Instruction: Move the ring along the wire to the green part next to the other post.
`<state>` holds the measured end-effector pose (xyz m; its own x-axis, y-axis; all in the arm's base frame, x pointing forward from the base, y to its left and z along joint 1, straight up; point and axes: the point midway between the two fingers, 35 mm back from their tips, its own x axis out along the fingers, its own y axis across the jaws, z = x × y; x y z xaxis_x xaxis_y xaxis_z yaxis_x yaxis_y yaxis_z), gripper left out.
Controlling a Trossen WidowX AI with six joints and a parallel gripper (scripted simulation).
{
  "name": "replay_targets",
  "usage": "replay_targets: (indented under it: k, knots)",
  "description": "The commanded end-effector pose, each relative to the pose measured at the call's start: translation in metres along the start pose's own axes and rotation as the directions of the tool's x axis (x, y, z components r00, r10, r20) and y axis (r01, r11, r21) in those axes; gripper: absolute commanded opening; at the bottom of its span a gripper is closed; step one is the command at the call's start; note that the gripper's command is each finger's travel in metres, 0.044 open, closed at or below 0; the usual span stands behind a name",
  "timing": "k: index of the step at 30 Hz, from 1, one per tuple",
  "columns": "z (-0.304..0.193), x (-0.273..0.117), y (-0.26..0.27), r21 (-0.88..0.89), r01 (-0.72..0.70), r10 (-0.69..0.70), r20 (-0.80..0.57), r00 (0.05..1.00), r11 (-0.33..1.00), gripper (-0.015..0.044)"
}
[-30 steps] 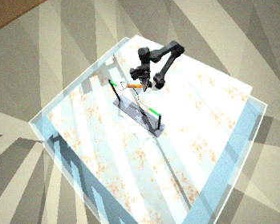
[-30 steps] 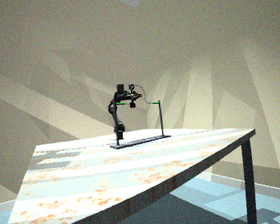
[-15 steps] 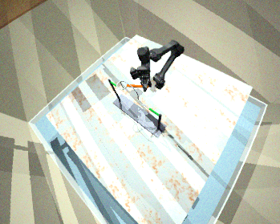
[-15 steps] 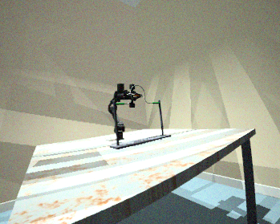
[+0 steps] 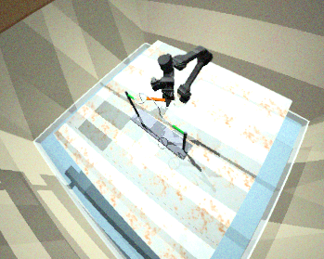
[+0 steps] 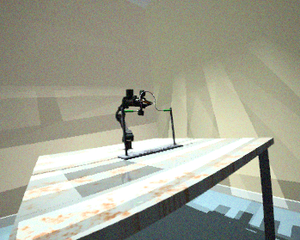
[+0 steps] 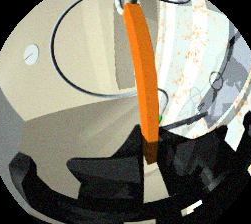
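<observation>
My gripper is shut on the end of the orange handle. The thin ring is at the handle's far end, near the left post in the top view; it is mostly cut off at the top of the wrist view. The grey wire arches up between two green parts, one by the left post and the other by the other post. Whether the wire passes through the ring or touches it is too small to tell.
The posts stand on a flat grey base on the rust-spotted white table. The arm reaches over from behind the wire. Shadows of the wire and posts lie on the table.
</observation>
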<state>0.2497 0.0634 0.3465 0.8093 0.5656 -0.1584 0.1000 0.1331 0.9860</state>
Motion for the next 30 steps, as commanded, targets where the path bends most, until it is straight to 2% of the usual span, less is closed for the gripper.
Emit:
replay_targets:
  k: [1, 30]
  knots:
    - [0.001, -0.001, 0.002, -0.037, 0.012, -0.012, 0.011, 1.0, 0.999, -0.015]
    - [0.002, 0.0, -0.008, -0.209, 0.142, -0.134, 0.052, 0.99, 0.968, -0.015]
